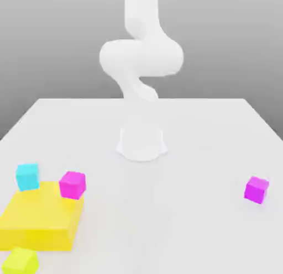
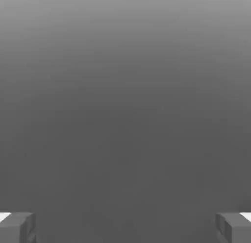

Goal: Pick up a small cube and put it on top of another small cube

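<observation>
Take the large flat yellow block (image 1: pixel 38 220) as your reference; it lies on the white table (image 1: pixel 210 135) toward the exterior view's left. You will find a cyan cube (image 1: pixel 27 176) at its far left corner and a magenta cube (image 1: pixel 72 184) at its far right corner. A second magenta cube (image 1: pixel 256 189) sits well apart, toward the exterior view's right.

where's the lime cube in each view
Exterior view: the lime cube sits at the bottom left corner, just in front of the yellow block.
Hand view: not in it; the open tool has grey between its fingertips.
Shared landmark: none that I can match.
</observation>
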Action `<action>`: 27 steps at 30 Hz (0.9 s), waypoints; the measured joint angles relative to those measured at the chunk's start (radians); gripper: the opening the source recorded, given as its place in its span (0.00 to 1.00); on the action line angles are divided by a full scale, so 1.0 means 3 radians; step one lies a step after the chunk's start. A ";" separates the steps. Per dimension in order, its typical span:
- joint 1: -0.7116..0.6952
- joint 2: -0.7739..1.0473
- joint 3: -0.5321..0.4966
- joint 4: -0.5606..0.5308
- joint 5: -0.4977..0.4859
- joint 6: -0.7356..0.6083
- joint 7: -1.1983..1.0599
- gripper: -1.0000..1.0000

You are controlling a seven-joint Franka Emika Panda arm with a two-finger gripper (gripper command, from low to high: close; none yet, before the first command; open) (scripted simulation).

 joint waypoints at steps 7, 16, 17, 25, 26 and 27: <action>0.0073 0.0862 -0.0377 0.0065 0.0230 0.0199 -0.0344 0.50; 0.0038 0.1954 -0.0740 0.0148 0.0608 0.0443 -0.0839 0.50; 0.0014 0.2075 -0.0772 0.0158 0.0648 0.0469 -0.0893 0.50; -0.0237 0.3024 -0.0854 0.0226 0.0855 0.0703 -0.1243 0.50; -0.0267 0.3138 -0.0866 0.0233 0.0862 0.0736 -0.1274 0.50; -0.0298 0.3251 -0.0879 0.0240 0.0864 0.0769 -0.1302 0.50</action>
